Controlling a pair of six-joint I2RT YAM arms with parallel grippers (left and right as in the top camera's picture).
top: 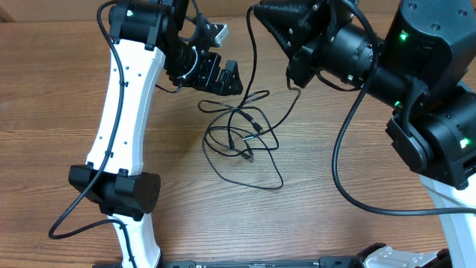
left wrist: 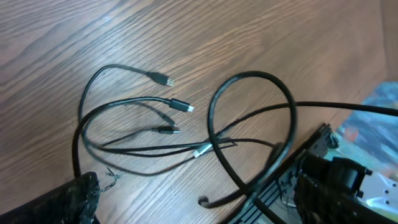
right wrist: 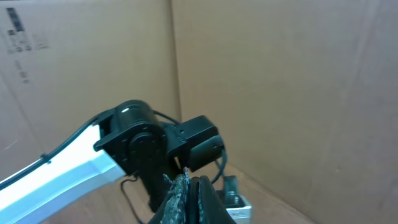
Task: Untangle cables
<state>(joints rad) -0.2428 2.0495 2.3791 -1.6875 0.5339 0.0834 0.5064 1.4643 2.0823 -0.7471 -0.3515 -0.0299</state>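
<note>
Left gripper [top: 221, 80] is spread beside the cables [top: 242, 138]; right gripper [right wrist: 189, 190] is pressed together, hold unclear. Best pinch one plug end [left wrist: 186, 107] and draw it slowly clear.

I count two arms on my screens, the left arm [top: 123, 119] and the right arm [top: 416, 67]. Each ends in one gripper, so there are two of those as well: the left gripper [top: 225, 80] and the right gripper [right wrist: 189, 183]. I see one table [top: 59, 89] and one loose heap of cables [top: 242, 141]. In the left wrist view I count four plug tips [left wrist: 163, 80], but I cannot tell how many separate cords make up the heap because they cross too often. One thicker cord [left wrist: 249, 78] loops beside them. In the right wrist view I count two cardboard panels [right wrist: 280, 93].
</note>
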